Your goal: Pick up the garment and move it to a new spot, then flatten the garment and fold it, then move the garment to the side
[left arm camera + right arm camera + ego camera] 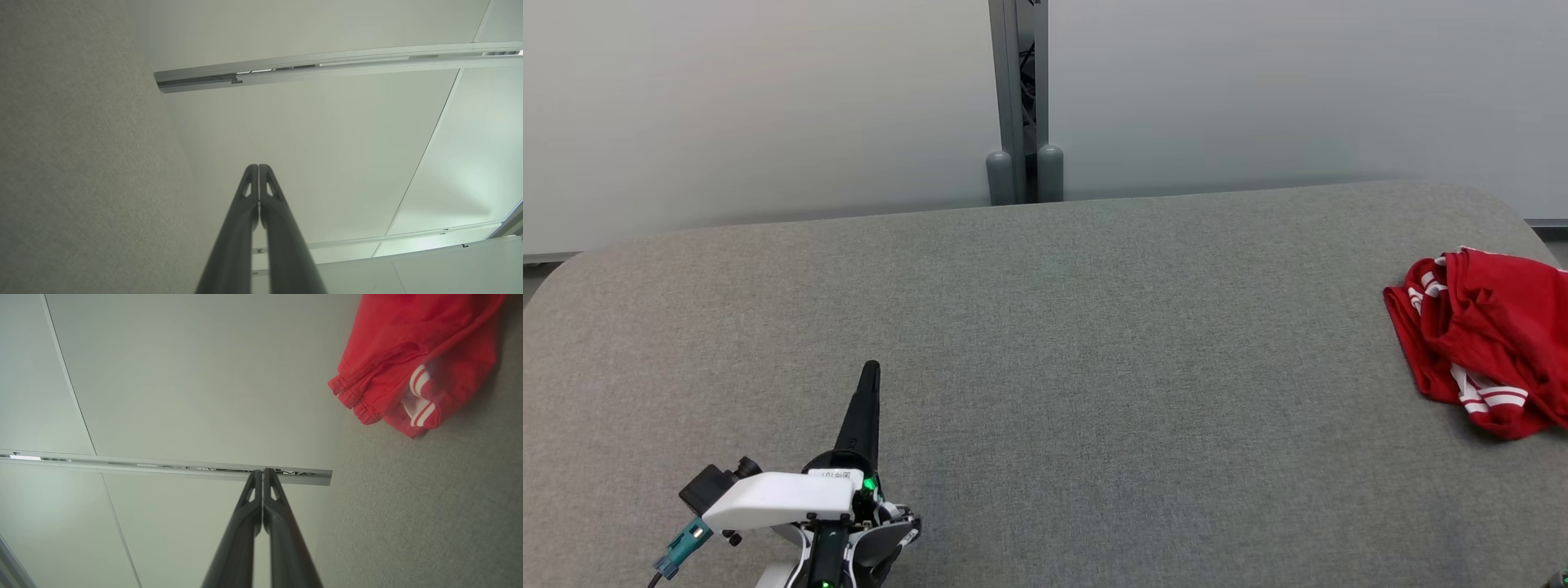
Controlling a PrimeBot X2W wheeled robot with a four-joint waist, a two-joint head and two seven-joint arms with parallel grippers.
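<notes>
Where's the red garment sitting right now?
In the head view, the crumpled red garment with white stripes lies at the far right edge of the grey padded table, partly cropped by the frame, far from the left gripper at lower left.

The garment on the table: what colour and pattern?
Red garment with white stripes, clearest in the right wrist view.

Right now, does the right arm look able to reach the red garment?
Probably yes: the red garment lies on the grey surface with nothing between it and the right gripper in the right wrist view. The gripper is shut and would need to open first.
</notes>
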